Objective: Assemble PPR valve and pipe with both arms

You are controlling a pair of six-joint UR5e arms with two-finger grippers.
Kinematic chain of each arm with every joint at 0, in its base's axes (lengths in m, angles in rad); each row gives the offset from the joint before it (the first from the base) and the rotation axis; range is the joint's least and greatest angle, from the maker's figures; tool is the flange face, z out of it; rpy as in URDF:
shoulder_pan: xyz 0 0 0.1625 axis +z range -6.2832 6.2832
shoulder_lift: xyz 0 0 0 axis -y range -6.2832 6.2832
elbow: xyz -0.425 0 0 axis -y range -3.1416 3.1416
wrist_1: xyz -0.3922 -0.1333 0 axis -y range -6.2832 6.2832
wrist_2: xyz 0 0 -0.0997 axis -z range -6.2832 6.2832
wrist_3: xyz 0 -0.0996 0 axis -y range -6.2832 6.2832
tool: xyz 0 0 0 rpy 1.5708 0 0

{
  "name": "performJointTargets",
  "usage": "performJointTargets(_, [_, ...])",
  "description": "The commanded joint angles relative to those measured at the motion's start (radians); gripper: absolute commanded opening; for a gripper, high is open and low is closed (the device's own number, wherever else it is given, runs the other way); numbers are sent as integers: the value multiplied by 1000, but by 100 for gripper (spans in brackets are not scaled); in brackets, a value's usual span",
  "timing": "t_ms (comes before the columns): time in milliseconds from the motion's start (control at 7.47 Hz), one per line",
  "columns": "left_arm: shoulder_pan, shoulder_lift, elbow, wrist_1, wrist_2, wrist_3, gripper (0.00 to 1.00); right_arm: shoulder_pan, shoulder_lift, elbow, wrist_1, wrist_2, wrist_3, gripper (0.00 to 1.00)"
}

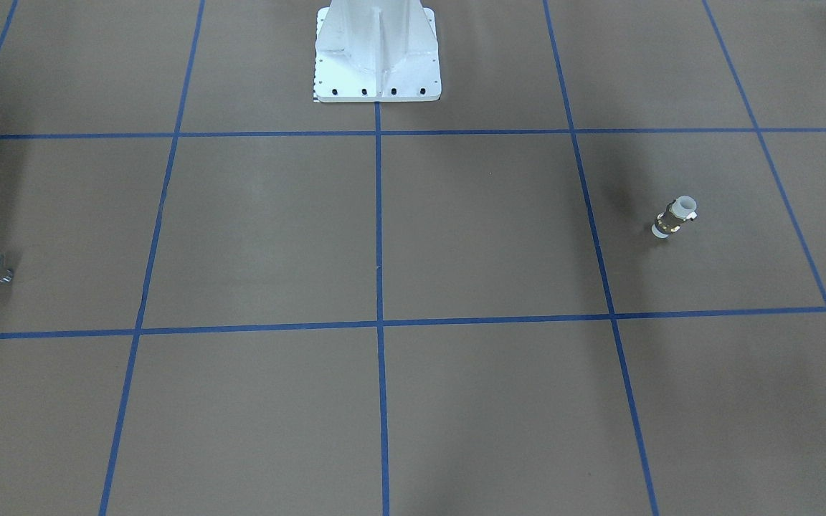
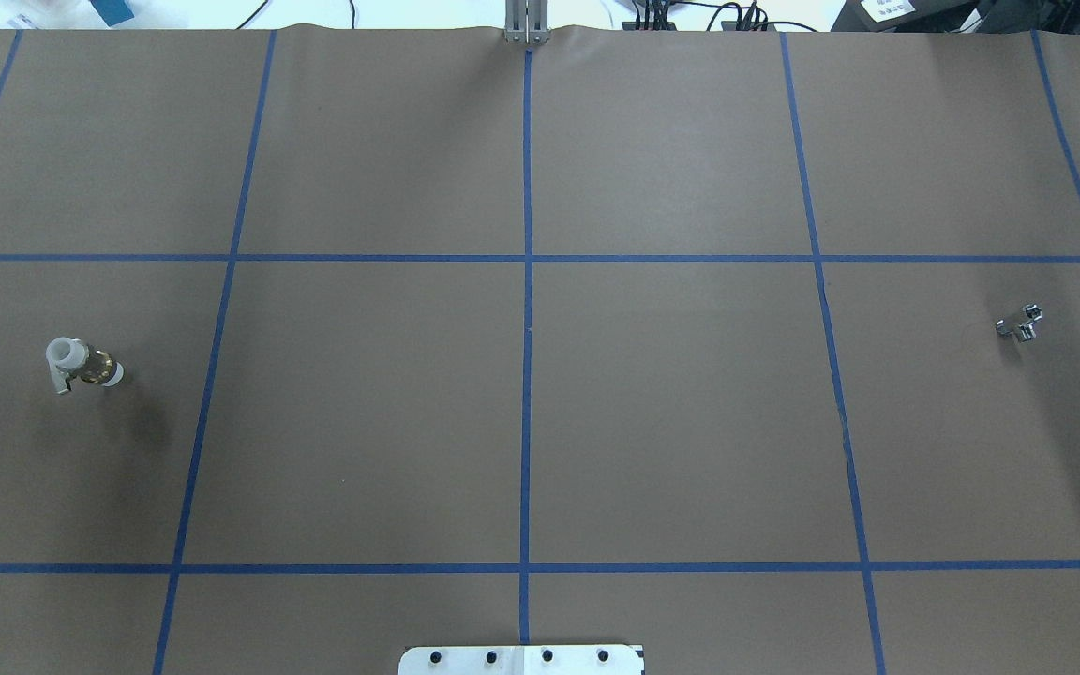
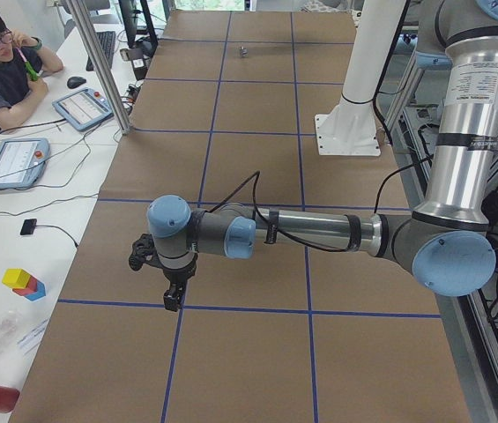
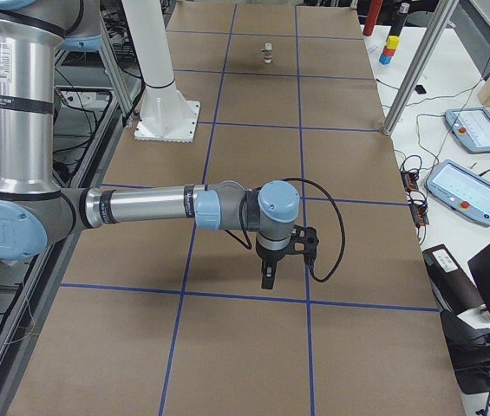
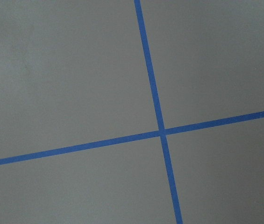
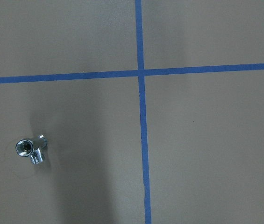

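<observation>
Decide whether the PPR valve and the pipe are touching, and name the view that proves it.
Apart. The overhead exterior view shows the PPR valve far left and the pipe far right, with whole grid squares of table between them.

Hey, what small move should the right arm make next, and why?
Probably slide the right gripper sideways until it is centred over the pipe: the pipe lies untouched, low and left in the right wrist view, not at its middle.
</observation>
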Motion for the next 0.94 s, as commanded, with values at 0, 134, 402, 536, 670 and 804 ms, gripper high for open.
performJointTargets(0, [1,11,-10,1,1,7,100,-1,0,2,1,2,3,100])
performJointTargets(134, [0,13,-11,3,1,7,100,0,0,1,-1,2,3,100])
performJointTargets(402, [0,13,-19,1,1,7,100,-1,-2,1,-1,2,6,100])
performJointTargets(536, [0,11,-22,0,3,8,100,-1,-2,-1,-1,0,6,100])
performJointTargets(670, [1,8,-34,0,6,7,100,-1,-2,1,1,-1,4,100])
performJointTargets(804, [1,9,-36,0,0,-1,100,-1,0,2,1,0,4,100])
